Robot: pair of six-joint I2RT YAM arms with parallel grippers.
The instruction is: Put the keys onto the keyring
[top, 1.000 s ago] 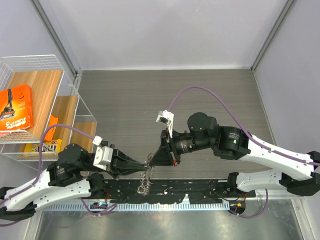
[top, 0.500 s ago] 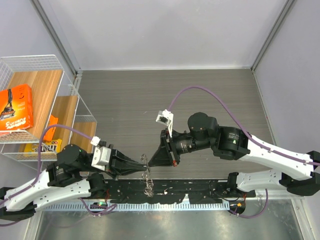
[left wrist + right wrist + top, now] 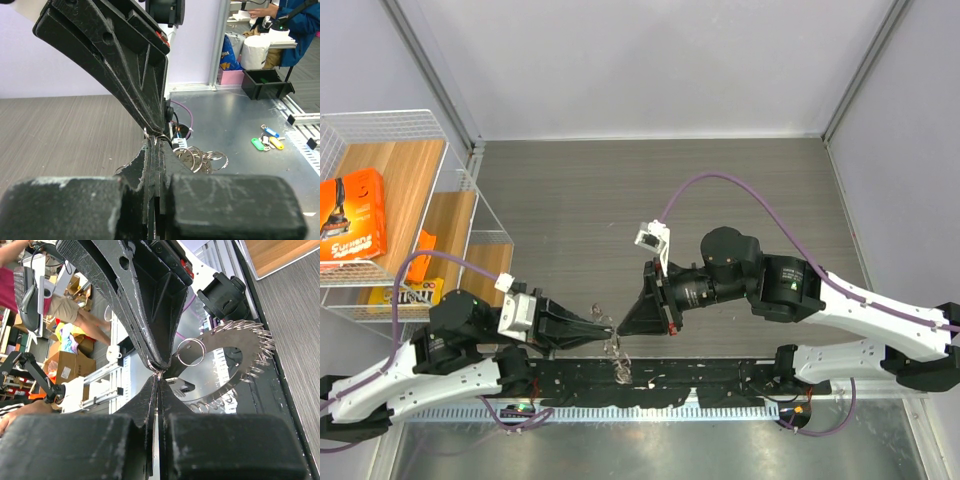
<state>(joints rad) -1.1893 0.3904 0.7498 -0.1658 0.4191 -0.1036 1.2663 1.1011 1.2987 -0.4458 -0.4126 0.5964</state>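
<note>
My two grippers meet tip to tip high over the table's near edge. My left gripper [image 3: 608, 328] is shut on the keyring [image 3: 151, 134], a thin silvery ring pinched at its tips [image 3: 154, 141]. My right gripper [image 3: 623, 325] is shut on a thin silvery sliver, seemingly a key held edge-on [image 3: 159, 373], which touches the ring. A bunch of silvery rings and keys [image 3: 618, 362] hangs below the tips and also shows in the left wrist view [image 3: 202, 157]. A spiky sprocket-like disc [image 3: 240, 371] with a loose ring [image 3: 190, 351] shows behind in the right wrist view.
A white wire basket [image 3: 440, 135] stands at the left with an orange box [image 3: 352, 215], wooden boards and a candy packet. A black rail [image 3: 720, 378] runs along the near edge. Coloured key tags [image 3: 265, 142] lie on the metal surface beyond.
My left gripper and my right gripper have stayed almost still, so the tips stay together. The hanging bunch has swung slightly right.
</note>
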